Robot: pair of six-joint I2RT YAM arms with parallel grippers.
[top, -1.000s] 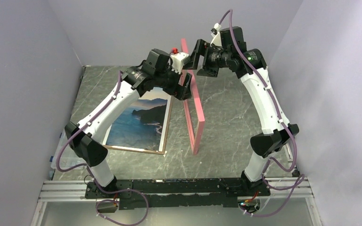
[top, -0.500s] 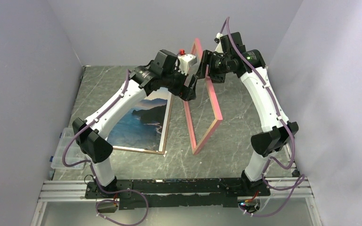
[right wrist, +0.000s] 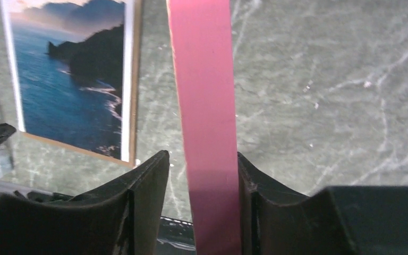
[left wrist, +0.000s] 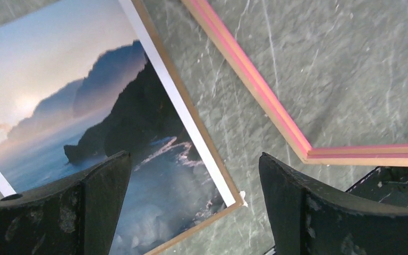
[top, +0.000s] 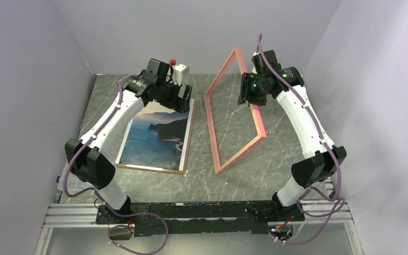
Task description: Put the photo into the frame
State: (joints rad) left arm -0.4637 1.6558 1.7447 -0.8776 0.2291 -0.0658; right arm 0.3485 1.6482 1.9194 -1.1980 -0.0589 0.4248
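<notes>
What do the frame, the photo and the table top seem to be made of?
The frame: probably painted wood, matte pink face, pale brown side. The photo: printed paper, thin, white margin. The table top: grey stone with white veins, perhaps marble or only a printed imitation.

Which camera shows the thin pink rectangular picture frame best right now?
Top external: nearly the whole thin pink rectangular picture frame shows, standing tilted on edge. Left wrist catches only one corner; right wrist, a single bar up close.

no legible text, label, brand, number or sign on the photo (top: 154,139) or the frame (top: 211,133)
</notes>
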